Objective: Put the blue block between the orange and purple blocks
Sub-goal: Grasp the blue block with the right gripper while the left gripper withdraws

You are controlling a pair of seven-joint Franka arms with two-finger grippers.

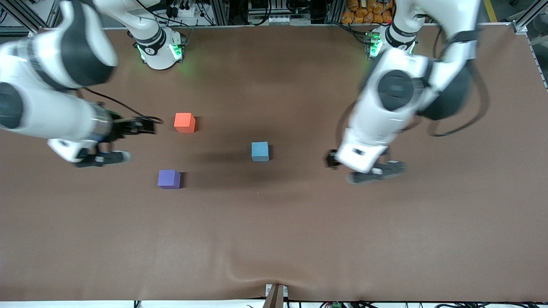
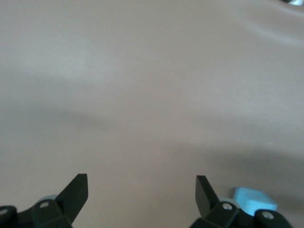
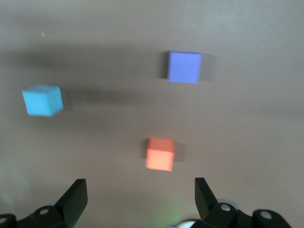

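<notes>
The blue block [image 1: 260, 151] sits on the brown table, toward the left arm's end from the other two cubes. The orange block [image 1: 185, 122] lies farther from the front camera than the purple block [image 1: 169, 179], with a bare gap between them. My left gripper [image 1: 376, 172] hangs open and empty over the table, apart from the blue block and toward the left arm's end of it. In the left wrist view [image 2: 141, 190] the blue block [image 2: 254, 200] shows beside one finger. My right gripper [image 1: 102, 159] is open and empty toward the right arm's end from the orange and purple blocks. The right wrist view [image 3: 141, 192] shows orange [image 3: 160, 154], purple [image 3: 184, 67] and blue [image 3: 42, 100].
The brown mat [image 1: 274, 239] covers the whole table and has a wrinkle near a bracket [image 1: 276, 295] at the front edge. Both arm bases [image 1: 160, 49] stand along the edge farthest from the front camera, with cables and frame parts past it.
</notes>
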